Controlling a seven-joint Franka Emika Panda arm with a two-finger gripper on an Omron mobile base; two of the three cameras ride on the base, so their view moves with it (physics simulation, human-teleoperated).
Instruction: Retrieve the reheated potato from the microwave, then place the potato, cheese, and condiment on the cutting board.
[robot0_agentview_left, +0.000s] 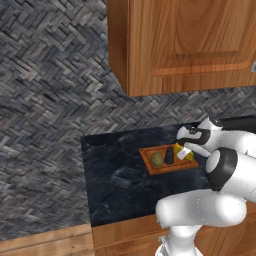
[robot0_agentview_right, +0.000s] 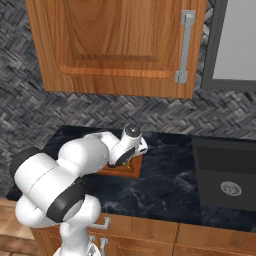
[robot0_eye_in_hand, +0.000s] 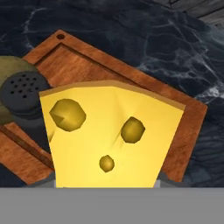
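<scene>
End effector (robot0_agentview_left: 186, 150): closed on the cheese (robot0_eye_in_hand: 111, 135), which sits large between the jaws in the hand view. It hovers over the 3 o'clock end of the cutting board (robot0_agentview_left: 150, 161), as seen from the left base view. Whether the wedge already touches the wood cannot be told.

Cutting board contents: the potato (robot0_agentview_left: 157, 159) lies toward 9 o'clock, and the condiment (robot0_agentview_left: 169, 156) stands just beside it at the middle — its perforated cap is close to the cheese in the hand view. The board rests on the dark tabletop (robot0_agentview_left: 115, 170) beneath a wooden cabinet (robot0_agentview_left: 185, 45).

Judgement: this is the final placement. To do it well, lower straight down onto the bare wood, clear of the bottle; release only once the wedge is seated inside the rim — then lift vertically so the condiment is not knocked.
</scene>
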